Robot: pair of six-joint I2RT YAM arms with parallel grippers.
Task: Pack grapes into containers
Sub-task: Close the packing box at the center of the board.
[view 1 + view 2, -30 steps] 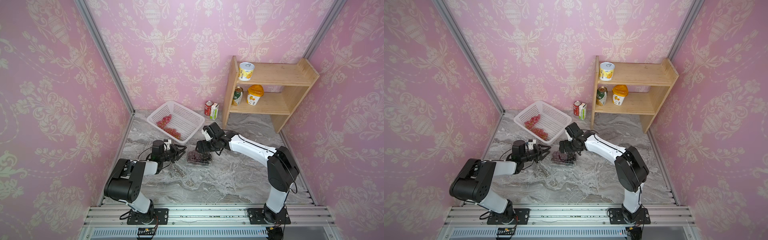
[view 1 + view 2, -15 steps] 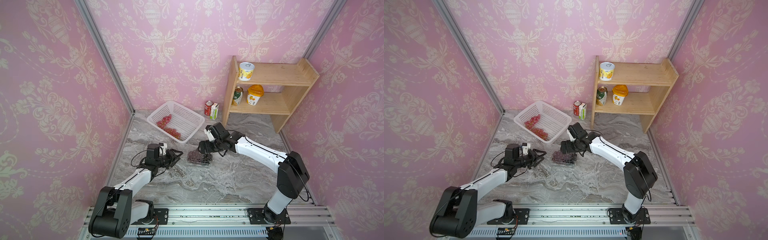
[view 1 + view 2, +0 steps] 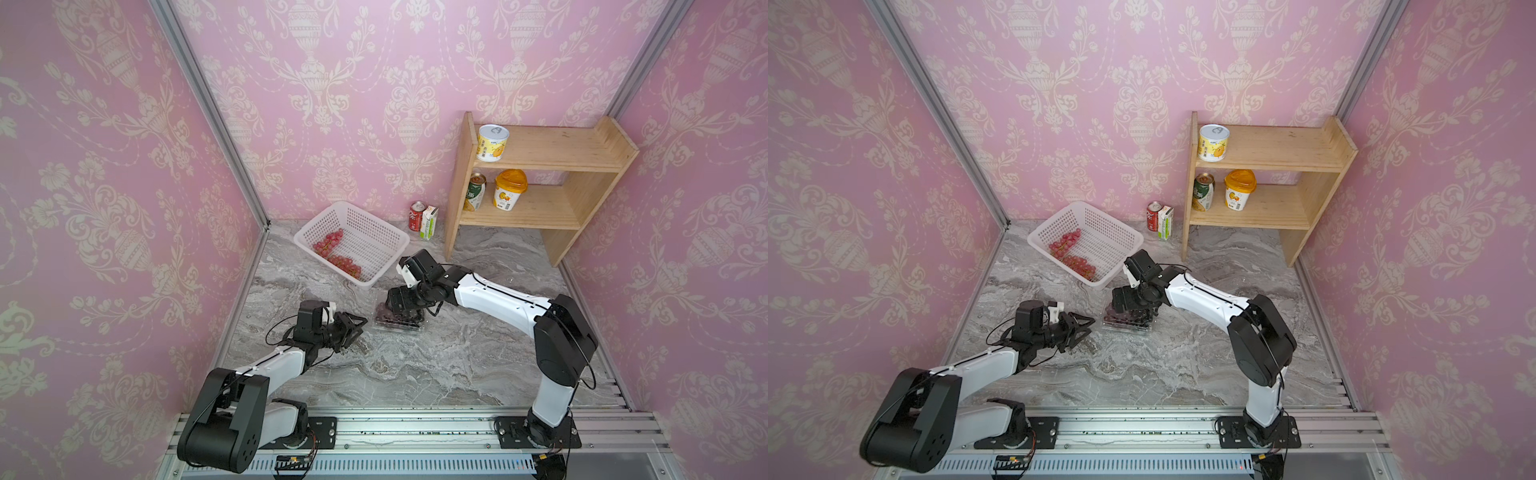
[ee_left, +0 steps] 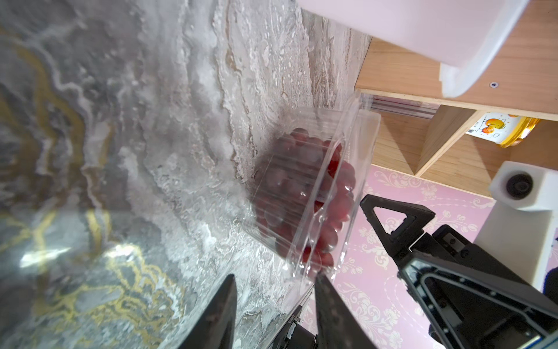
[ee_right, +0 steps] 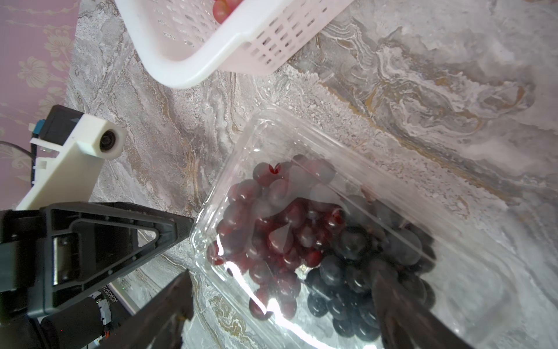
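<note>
the container [image 3: 399,326] sits on the marble tabletop [image 3: 415,370], just in front of the white basket [image 3: 318,222]; it holds dark red grapes [image 5: 271,235] at one end and near-black grapes [image 5: 347,275] at the other; a clear lid lies over them, though i cannot tell whether it is snapped down; the right gripper [image 5: 280,269] hangs directly above the container, jaws spread wide and gripping nothing, one finger outside the rim over the table, the other over the black end; the left gripper [image 4: 275,279] is low at table level beside the container, jaws partly apart and empty; one fingertip [image 5: 178,226] is just beside, perhaps touching, the rim of the short end nearest that arm; so the container's long axis runs away from the left jaws, which face it end-on, while the right jaws come from above and sit skew to that axis; the right arm looks the nearer for pressing the lid, and the left looks placed to brace the end; pale pink bunches [image 3: 343,264] lie in the basket, well apart from both grippers, so the packing is probably not finished
</note>
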